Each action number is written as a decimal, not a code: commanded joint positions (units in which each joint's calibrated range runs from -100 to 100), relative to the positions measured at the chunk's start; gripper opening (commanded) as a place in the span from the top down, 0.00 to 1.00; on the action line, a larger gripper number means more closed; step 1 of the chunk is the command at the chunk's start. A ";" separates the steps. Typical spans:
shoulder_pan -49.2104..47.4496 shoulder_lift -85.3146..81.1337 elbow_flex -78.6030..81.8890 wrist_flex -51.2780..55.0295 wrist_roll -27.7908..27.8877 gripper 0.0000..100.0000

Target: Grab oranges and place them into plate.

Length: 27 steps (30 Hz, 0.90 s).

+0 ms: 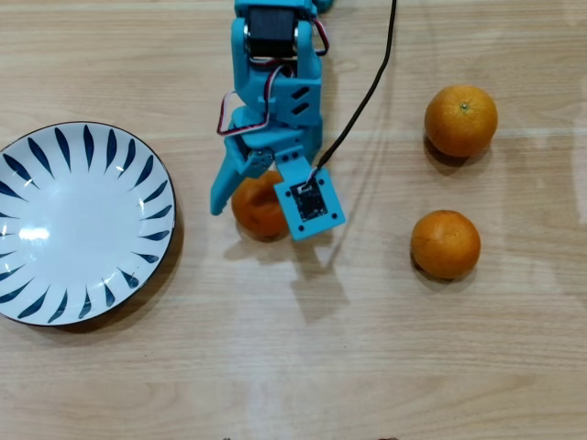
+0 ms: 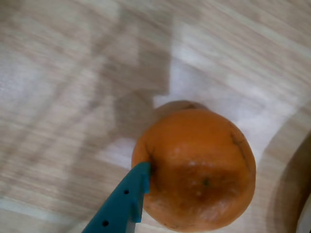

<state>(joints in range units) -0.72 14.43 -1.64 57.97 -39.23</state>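
My blue gripper (image 1: 255, 213) is part open over one orange (image 1: 259, 207) near the middle of the table, right of the plate (image 1: 73, 220). The plate is white with dark blue strokes, lies at the left edge and holds nothing. In the wrist view this orange (image 2: 197, 170) fills the lower middle. One blue finger (image 2: 127, 200) is in front of its left side and the other finger is hidden. Its shadow meets it on the wood, so it looks to be resting on the table. Two more oranges lie on the table at the right, one farther back (image 1: 460, 120) and one nearer (image 1: 445, 244).
The table is light wood (image 1: 303, 367). A black cable (image 1: 367, 92) runs from the wrist camera up toward the top edge, left of the two loose oranges. The arm's body (image 1: 275, 55) enters from the top middle.
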 commanded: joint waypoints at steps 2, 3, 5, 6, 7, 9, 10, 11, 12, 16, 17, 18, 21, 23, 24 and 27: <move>0.56 0.78 -6.01 4.04 -1.65 0.62; 0.40 0.28 -6.01 5.25 -2.43 0.62; 0.23 0.19 -6.56 7.74 -3.22 0.62; 0.15 0.11 -7.10 8.69 -3.43 0.62; -0.01 0.11 -7.73 9.63 -3.53 0.62; -0.81 -0.40 -9.00 12.04 -3.64 0.62; -1.22 -1.33 -9.63 13.24 -3.69 0.62; -1.54 -2.51 -10.27 14.53 -3.74 0.62; -2.19 -3.70 -10.90 15.39 -3.95 0.62; -4.12 -7.41 -13.89 19.17 -6.25 0.62; -4.52 -7.75 -13.98 19.69 -6.77 0.62; -5.17 -7.50 -13.98 19.60 -7.61 0.62; -5.33 -5.47 -13.98 19.43 -7.82 0.61; -5.09 -3.78 -13.80 19.43 -7.66 0.61; -4.85 -2.85 -13.80 19.43 -7.45 0.61; -4.12 -0.06 -13.80 18.05 -7.30 0.61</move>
<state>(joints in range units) -5.95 12.91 -12.88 77.17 -46.74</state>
